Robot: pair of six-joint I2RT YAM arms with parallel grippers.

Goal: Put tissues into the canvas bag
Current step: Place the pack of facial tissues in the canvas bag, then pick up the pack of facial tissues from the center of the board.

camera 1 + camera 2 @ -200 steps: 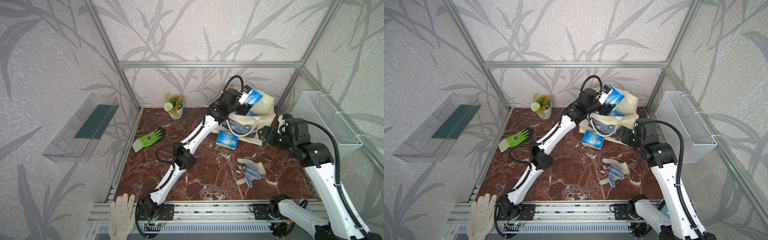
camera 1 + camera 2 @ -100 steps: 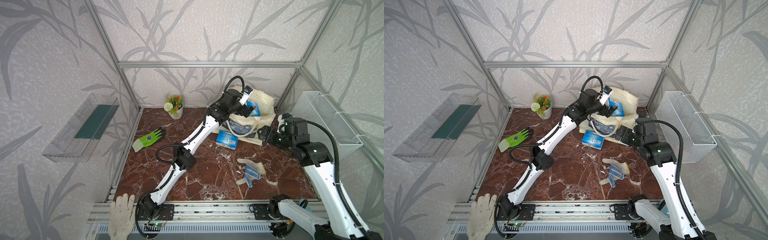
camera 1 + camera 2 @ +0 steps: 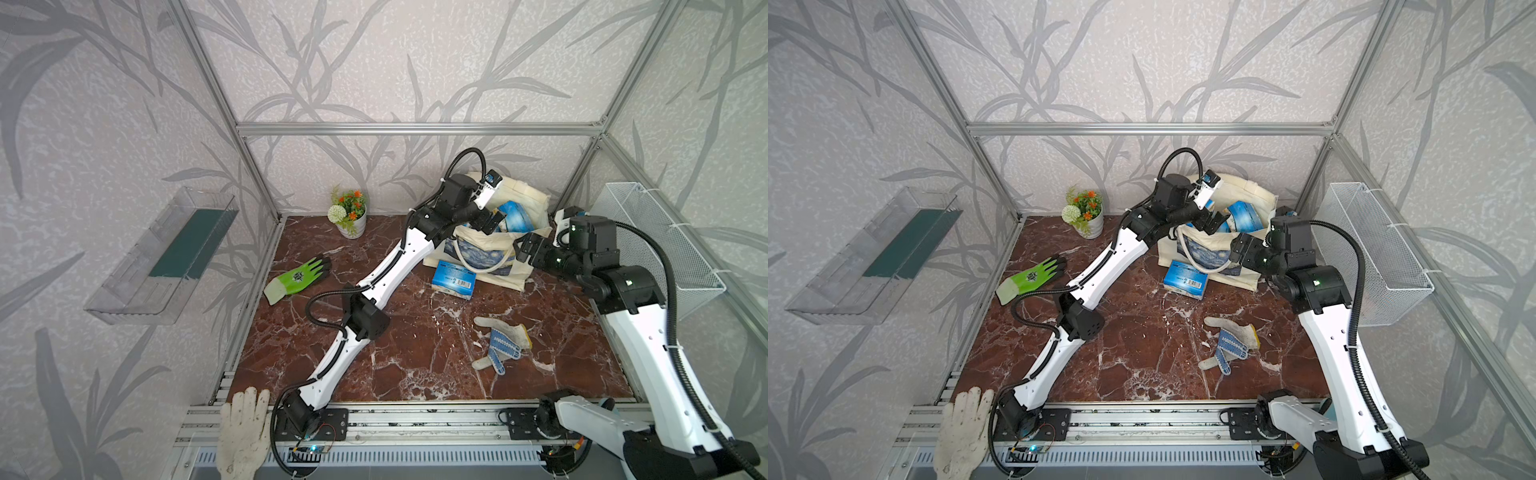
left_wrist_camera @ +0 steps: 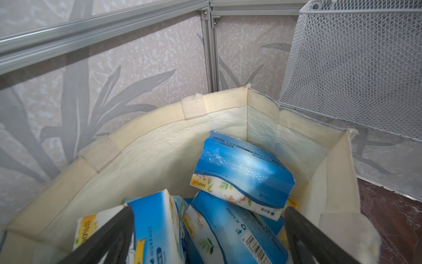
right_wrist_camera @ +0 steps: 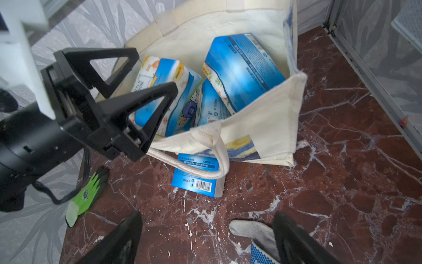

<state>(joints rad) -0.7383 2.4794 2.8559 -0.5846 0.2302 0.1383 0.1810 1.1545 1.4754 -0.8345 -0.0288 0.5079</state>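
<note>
Canvas bag [image 3: 530, 197] stands open-mouthed at the back right of the surface [image 3: 415, 357], near the wire basket [image 3: 648, 232]. Several tissues [image 5: 159, 91] lie inside. The top pack [image 4: 242, 169] is tilted, long axis slanting up the bag's far wall. A loose pack [image 3: 453, 279] lies flat on the surface against the bag's front, under the rope handle [image 5: 222, 157], long axis along that front, barcode toward the near edge. Left claw [image 3: 492, 219] is spread and empty over the bag's mouth. Right claw [image 3: 524, 249] is spread and empty near the bag's front right corner.
</note>
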